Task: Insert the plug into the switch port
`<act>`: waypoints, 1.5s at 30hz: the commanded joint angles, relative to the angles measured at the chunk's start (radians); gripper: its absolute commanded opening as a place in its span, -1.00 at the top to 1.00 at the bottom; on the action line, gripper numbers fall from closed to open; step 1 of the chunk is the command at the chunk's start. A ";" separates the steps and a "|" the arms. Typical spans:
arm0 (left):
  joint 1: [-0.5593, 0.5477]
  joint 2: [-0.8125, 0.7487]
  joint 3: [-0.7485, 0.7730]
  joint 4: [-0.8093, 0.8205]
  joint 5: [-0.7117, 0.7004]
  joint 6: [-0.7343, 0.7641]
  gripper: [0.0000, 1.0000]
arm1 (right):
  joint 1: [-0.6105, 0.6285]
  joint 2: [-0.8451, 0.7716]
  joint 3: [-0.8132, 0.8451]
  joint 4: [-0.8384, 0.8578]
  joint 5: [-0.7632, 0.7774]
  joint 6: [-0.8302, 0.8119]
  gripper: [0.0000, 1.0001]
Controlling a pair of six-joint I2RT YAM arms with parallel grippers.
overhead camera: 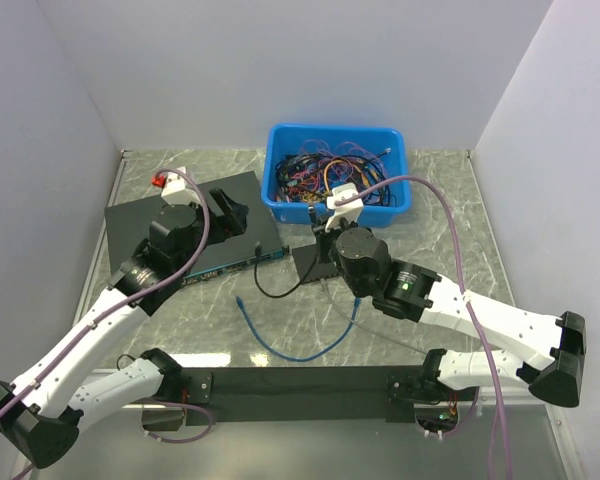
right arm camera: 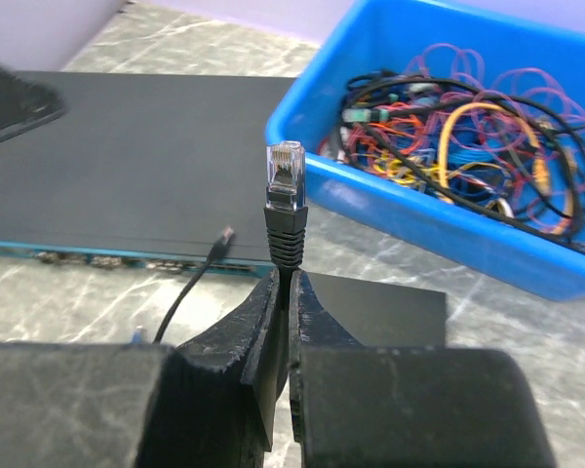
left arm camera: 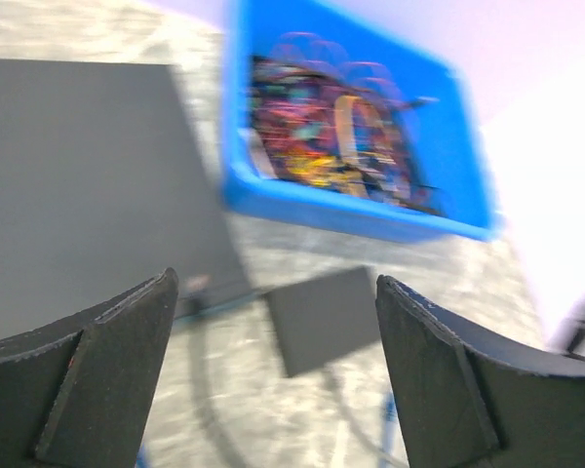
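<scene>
The right hand (right arm camera: 284, 289) is clamped on the black boot (right arm camera: 285, 234) below the plug (right arm camera: 285, 174). It holds the plug upright near the small black box (right arm camera: 375, 304), leaving the tip free for the switch port. The left hand (left arm camera: 273, 331) hovers left of the box, fingers apart.

A robotics lab bench — white enclosure walls (overhead camera: 280, 60), marbled tabletop (overhead camera: 460, 230), blue bin (overhead camera: 330, 212) of tangled cables (overhead camera: 330, 165).
</scene>
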 commanded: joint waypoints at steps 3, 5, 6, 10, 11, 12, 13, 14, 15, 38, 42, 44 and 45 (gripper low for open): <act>-0.001 0.028 0.040 0.155 0.267 -0.051 -0.72 | 0.003 -0.032 -0.022 0.120 -0.102 -0.006 1.00; -0.002 0.050 0.048 0.167 0.304 -0.065 -0.68 | 0.003 -0.032 -0.028 0.146 -0.125 -0.003 1.00; -0.005 0.057 0.055 0.167 0.327 -0.073 -0.68 | 0.004 -0.028 -0.032 0.152 -0.129 0.002 1.00; -0.025 0.074 0.074 0.163 0.344 -0.076 -0.71 | 0.004 -0.008 -0.022 0.148 -0.137 0.006 1.00; -0.028 0.077 0.077 0.161 0.347 -0.073 -0.72 | 0.004 0.001 -0.019 0.148 -0.143 0.008 1.00; -0.031 0.079 0.081 0.158 0.350 -0.067 -0.72 | 0.004 0.008 -0.015 0.143 -0.143 0.011 1.00; -0.036 0.082 0.085 0.157 0.353 -0.065 -0.78 | 0.004 0.015 -0.010 0.138 -0.143 0.014 1.00; -0.039 0.085 0.086 0.158 0.353 -0.064 -0.78 | 0.004 0.021 -0.002 0.135 -0.143 0.017 1.00; -0.041 0.088 0.092 0.155 0.353 -0.065 -0.78 | 0.004 0.034 -0.001 0.135 -0.145 0.020 1.00; -0.102 0.191 0.131 0.198 0.353 -0.067 -0.59 | 0.014 0.109 0.056 0.089 -0.105 0.043 1.00; -0.113 0.215 0.152 0.192 0.351 -0.059 -0.46 | 0.021 0.114 0.054 0.097 -0.099 0.042 1.00; -0.120 0.228 0.155 0.183 0.342 -0.058 -0.38 | 0.026 0.117 0.057 0.095 -0.094 0.040 1.00; -0.123 0.231 0.157 0.180 0.339 -0.056 -0.37 | 0.026 0.120 0.059 0.095 -0.091 0.039 1.00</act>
